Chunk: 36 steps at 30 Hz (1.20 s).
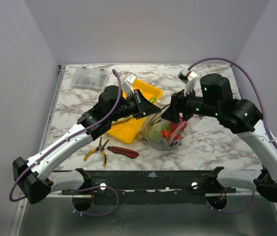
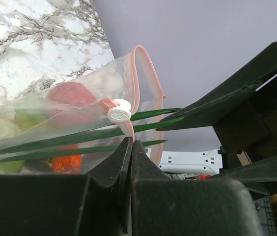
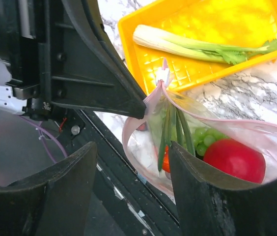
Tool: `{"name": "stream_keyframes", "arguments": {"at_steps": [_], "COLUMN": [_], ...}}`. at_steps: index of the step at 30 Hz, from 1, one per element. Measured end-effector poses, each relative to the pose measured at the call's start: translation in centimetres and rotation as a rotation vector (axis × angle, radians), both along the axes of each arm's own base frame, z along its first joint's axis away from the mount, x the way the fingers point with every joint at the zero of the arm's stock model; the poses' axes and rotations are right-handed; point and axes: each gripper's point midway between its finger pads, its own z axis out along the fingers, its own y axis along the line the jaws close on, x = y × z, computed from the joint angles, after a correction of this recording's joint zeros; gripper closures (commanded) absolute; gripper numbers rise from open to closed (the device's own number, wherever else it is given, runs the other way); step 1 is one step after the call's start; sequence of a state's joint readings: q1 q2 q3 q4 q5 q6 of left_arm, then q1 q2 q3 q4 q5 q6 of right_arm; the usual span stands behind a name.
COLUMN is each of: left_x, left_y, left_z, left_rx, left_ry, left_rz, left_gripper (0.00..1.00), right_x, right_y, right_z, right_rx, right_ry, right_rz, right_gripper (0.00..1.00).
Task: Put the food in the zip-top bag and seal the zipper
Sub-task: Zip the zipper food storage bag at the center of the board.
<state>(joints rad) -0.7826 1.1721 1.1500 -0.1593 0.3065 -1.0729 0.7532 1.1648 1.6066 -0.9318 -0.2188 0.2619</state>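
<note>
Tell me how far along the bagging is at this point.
Done: tomato, grapes and carrot sit inside the zip-top bag. In hand: the left end effector pinches the bag's mouth edge beside the white slider; the right end effector hangs open next to it. Left: the celery lies in the yellow tray, and the zipper gapes unsealed.

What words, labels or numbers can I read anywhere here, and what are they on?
None can be read.
The white slider on the pink zipper has raised marks, too blurred to read.
The knife and pliers show no legible print.
</note>
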Motion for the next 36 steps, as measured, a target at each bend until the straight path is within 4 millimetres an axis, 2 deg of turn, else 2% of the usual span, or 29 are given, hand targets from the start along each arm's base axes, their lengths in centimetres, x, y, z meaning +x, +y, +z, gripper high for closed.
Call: {"name": "stream_keyframes", "arguments": {"at_steps": [3, 7, 16, 23, 27, 31, 35, 36], "left_x": [0.0, 0.0, -0.1, -0.1, -0.1, -0.1, -0.1, -0.1], "left_y": [0.0, 0.0, 0.3, 0.4, 0.4, 0.4, 0.5, 0.6], "left_z": [0.0, -0.1, -0.3, -0.2, -0.4, -0.5, -0.6, -0.8], "left_rx": [-0.002, -0.003, -0.002, -0.003, -0.003, -0.005, -0.004, -0.002], "left_ry": [0.005, 0.008, 0.01, 0.008, 0.008, 0.006, 0.005, 0.005], "left_rz": [0.001, 0.001, 0.009, 0.009, 0.009, 0.012, 0.017, 0.02], "left_gripper": [1.0, 1.0, 1.0, 1.0, 1.0, 1.0, 1.0, 1.0], "right_x": [0.3, 1.4, 4.4, 5.2, 5.6, 5.9, 5.8, 5.7], "right_y": [0.2, 0.1, -0.8, -0.5, -0.2, -0.2, -0.7, -0.9], "right_z": [-1.2, -2.2, -3.5, -5.3, -5.5, -6.1, -7.9, -8.3], "right_rx": [-0.025, -0.059, -0.088, -0.058, -0.024, -0.001, -0.022, -0.031], "right_ry": [0.022, 0.022, 0.025, 0.081, 0.097, 0.103, 0.119, 0.117], "right_rz": [-0.002, -0.042, -0.229, -0.312, -0.348, -0.383, -0.403, -0.406], "right_gripper": [0.39, 0.47, 0.48, 0.49, 0.58, 0.78, 0.98, 0.99]}}
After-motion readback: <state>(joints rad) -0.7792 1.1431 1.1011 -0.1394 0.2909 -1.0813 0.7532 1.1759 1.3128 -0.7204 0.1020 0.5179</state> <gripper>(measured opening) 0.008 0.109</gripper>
